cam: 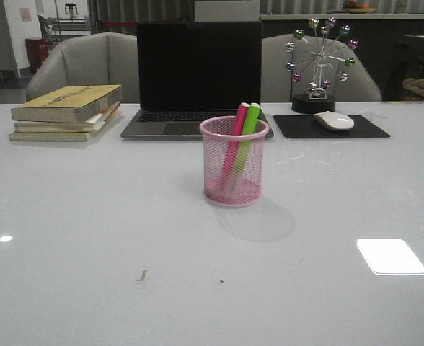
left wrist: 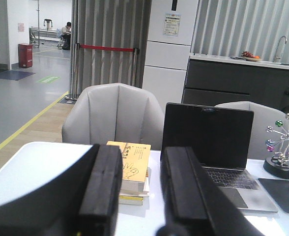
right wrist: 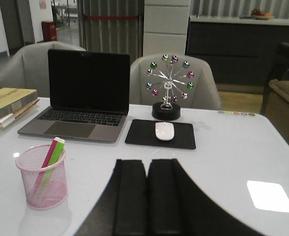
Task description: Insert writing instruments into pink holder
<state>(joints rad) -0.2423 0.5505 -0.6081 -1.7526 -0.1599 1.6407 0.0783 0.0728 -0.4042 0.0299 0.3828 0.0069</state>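
Holder (cam: 233, 171), pink mesh, stands upright at table (cam: 89, 238) centre, just near of the laptop (cam: 197, 76). Pink highlighter (cam: 235, 140) and green highlighter (cam: 246, 137) both sit inside it, leaning right, tops above the rim. Left gripper (left wrist: 140, 196) is empty, fingers apart. Right gripper (right wrist: 147, 196) is empty, fingers together. Books (cam: 64, 112) lie far left; mouse (cam: 334, 120) far right.

Neither arm shows in the front view. Seen from its wrist camera, the left gripper (left wrist: 142, 196) has its two black fingers (left wrist: 102, 189) parted, a clear gap between them. The right gripper (right wrist: 147, 196) has its fingers (right wrist: 130, 196) pressed together, nothing held between them.
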